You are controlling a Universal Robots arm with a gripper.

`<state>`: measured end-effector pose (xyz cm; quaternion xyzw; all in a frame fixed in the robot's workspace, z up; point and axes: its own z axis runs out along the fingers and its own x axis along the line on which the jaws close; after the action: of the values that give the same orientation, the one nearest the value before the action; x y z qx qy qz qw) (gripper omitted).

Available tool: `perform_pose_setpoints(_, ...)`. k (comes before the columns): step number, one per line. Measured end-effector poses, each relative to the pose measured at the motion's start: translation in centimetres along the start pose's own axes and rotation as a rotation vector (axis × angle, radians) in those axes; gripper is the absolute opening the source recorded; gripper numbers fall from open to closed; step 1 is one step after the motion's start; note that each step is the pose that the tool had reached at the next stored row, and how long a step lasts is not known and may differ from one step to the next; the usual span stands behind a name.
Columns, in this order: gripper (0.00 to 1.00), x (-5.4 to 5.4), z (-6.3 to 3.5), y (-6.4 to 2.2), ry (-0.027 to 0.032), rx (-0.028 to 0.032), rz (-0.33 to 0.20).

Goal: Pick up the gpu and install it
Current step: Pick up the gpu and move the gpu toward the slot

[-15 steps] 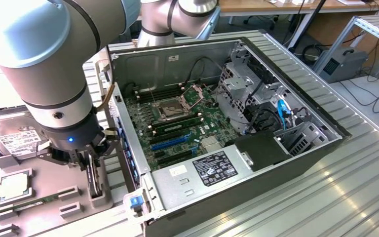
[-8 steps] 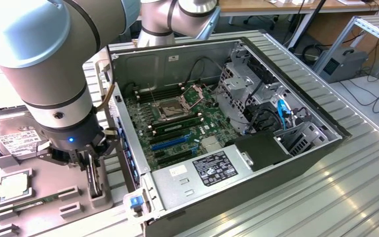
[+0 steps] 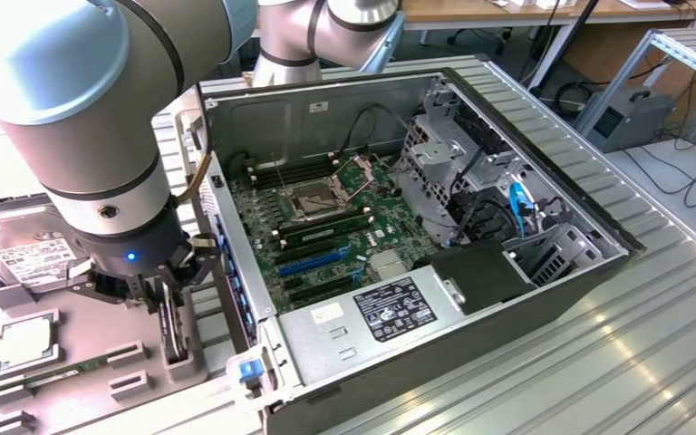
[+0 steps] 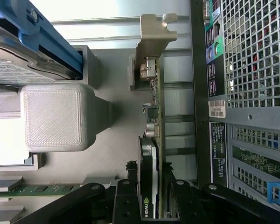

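Where the fingers [image 4: 127,198] come down, they are closed against the two faces of the gpu [image 4: 149,156]. One sits on the dark cooler side and one on the green board side, gripping the card near the end away from its tan bracket [image 4: 151,46]. The card stands upright on its long edge in a slot of the gray printed holder [image 4: 107,154] (seated, not lifted clear). It runs along the holder's edge nearest the computer case [image 4: 252,70], whose perforated rear panel is just beside it.

The roots of the fingers are cut off in the wrist view, and the card's lower edge is hidden in its slot. In the exterior view the arm [image 3: 94,118] covers much of the holder, and the card shows there as no more than a dark sliver below the wrist.

The holder also carries a silver hard drive [image 3: 15,258] at its far corner, a square processor [image 3: 28,340] nearer the front, and a narrow green memory stick [image 3: 46,376] along its front edge. The case lies open on the ribbed metal tabletop [image 3: 590,362]. Inside it are the green motherboard [image 3: 372,213], the processor socket [image 3: 320,201], a blue expansion slot [image 3: 305,263] and a labelled power supply [image 3: 379,313] at the near corner.
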<state>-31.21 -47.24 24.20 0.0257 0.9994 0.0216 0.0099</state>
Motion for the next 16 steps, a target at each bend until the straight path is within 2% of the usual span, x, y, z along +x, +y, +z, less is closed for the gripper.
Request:
perform_pose_setpoints(12,0.33,0.00,0.00,0.00,0.0000,0.0000,0.000)
perform_pose_setpoints(13,0.27,0.00,0.00,0.00,0.0000,0.0000,0.000)
perform_pose_setpoints(16,0.27,0.00,0.00,0.00,0.0000,0.0000,0.000)
